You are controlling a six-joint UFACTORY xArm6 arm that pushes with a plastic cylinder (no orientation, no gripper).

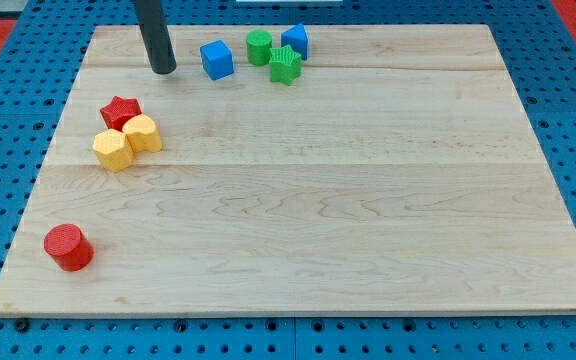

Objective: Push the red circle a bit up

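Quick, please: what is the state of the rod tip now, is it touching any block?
My tip: touching nothing, left of the blue cube, far above the red circle.

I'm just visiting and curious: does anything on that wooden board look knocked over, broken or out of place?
Nothing stands out. The red round block sits alone near the view's bottom left, intact and upright. My tip rests far from it near the view's top, left of the blue cube. The pale wooden board looks undamaged.

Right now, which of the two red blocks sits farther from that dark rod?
The red circle, alone near the view's bottom left. The red star lies much closer to my tip, touching the yellow blocks.
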